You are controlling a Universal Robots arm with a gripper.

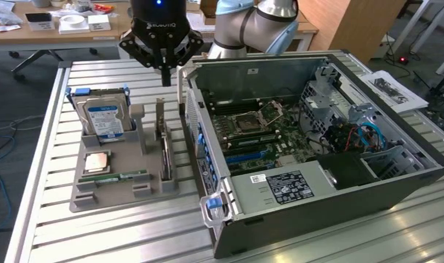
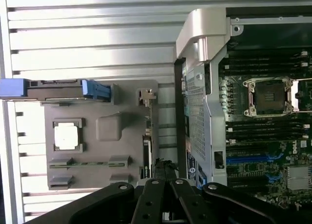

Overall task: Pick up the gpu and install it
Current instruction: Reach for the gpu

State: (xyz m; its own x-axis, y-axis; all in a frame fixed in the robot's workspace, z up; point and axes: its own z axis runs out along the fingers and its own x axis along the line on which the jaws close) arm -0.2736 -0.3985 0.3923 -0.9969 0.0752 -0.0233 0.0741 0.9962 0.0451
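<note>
Hand [image 1: 165, 80] hangs at the upper middle of the exterior view, fingers pointing straight down and pressed together on nothing, below the pale arm [image 1: 245, 23]. Beneath it, at centre left of the frame, the gpu [image 1: 163, 145] stands on edge in a slot of the grey tray [image 1: 84, 201], just beside the open computer case [image 1: 331, 215]. A hard drive [image 1: 103, 118] stands upright in the tray. All rest on a slatted metal bench [image 1: 97, 236]; a wooden desk [image 1: 17, 36] stands at upper left.

so the gripper [image 1: 165, 79] is pointing straight down, closed up tight; arm [image 1: 251, 24] hunched up right behind it
</note>
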